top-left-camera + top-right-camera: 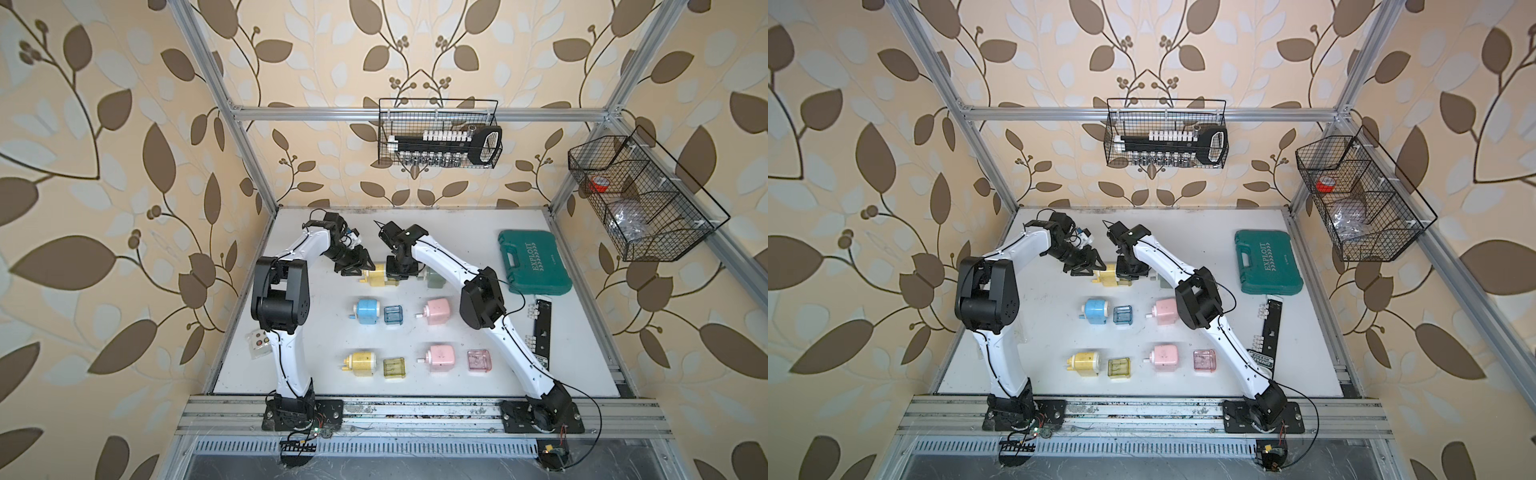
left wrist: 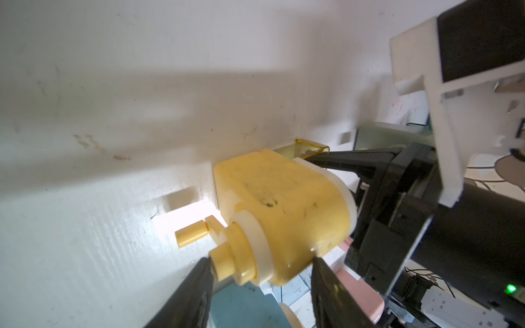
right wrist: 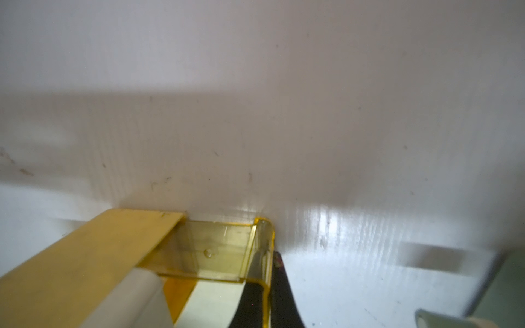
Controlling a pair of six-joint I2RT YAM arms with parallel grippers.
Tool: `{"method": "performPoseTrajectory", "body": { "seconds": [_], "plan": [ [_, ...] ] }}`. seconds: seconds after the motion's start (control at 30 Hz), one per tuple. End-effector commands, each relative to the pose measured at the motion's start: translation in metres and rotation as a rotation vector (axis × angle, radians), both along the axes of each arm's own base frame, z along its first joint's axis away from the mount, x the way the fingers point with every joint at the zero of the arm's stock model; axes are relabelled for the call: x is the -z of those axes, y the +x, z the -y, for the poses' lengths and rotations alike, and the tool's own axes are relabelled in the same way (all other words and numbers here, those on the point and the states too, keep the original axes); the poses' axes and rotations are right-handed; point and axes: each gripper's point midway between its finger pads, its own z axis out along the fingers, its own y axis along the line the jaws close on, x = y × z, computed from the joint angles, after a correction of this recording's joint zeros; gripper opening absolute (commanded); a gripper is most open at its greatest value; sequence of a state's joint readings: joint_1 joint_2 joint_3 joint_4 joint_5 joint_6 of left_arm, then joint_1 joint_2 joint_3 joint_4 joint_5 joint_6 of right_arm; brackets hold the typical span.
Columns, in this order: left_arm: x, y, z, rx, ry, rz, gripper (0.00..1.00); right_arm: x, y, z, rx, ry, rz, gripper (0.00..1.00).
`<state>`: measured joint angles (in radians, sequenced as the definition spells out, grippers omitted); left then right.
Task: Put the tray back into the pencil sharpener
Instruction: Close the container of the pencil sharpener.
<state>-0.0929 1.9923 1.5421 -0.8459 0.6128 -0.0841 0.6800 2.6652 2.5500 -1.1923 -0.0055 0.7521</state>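
The left arm (image 1: 286, 365) and the right arm (image 1: 517, 345) have smooth white links (image 1: 307, 246), thin black cables (image 1: 279, 357) along them and big black housings (image 1: 280, 299) at the joints. Each stands on a flat black base plate (image 1: 328, 409). The left tool (image 1: 356, 269) has black wedge-shaped fingers (image 2: 193, 295); a small green light (image 2: 510, 289) shows on the right arm

Left gripper (image 2: 261, 264): the sharpener (image 2: 284, 204) fills the gap between its jaws, nothing else fits. Right gripper (image 3: 268, 284) blocks the tray (image 3: 221, 250) end, jaws pinched on its wall. Green sharpener (image 1: 433, 277) sits just outside the right jaws: tight. Ahead of both jaw pairs is bare table (image 1: 449, 232), free. Behind them, blue sharpener (image 1: 368, 309) and pink sharpener (image 1: 436, 311) are near.
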Motion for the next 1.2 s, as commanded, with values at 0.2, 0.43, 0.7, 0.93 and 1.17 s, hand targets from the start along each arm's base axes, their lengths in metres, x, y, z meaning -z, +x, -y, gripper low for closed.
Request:
{"method": "performPoseTrajectory", "body": {
  "seconds": [0.2, 0.43, 0.7, 0.93, 1.17],
  "plan": [
    [0.008, -0.004, 0.002, 0.023, 0.026, -0.027, 0.56, -0.019, -0.001, -0.025, -0.067, 0.099, 0.036, 0.02],
    [0.007, -0.004, 0.002, 0.023, 0.025, -0.025, 0.56, -0.019, -0.003, -0.033, -0.09, 0.123, 0.034, 0.03],
    [0.009, -0.004, 0.002, 0.024, 0.024, -0.03, 0.56, -0.025, -0.002, -0.046, -0.108, 0.185, 0.044, 0.05],
    [0.01, -0.004, 0.003, 0.026, 0.024, -0.033, 0.55, -0.034, 0.001, -0.05, -0.12, 0.216, 0.073, 0.08],
    [0.011, -0.003, 0.002, 0.025, 0.031, -0.034, 0.55, -0.039, 0.0, -0.047, -0.123, 0.206, 0.079, 0.13]
  ]
}}
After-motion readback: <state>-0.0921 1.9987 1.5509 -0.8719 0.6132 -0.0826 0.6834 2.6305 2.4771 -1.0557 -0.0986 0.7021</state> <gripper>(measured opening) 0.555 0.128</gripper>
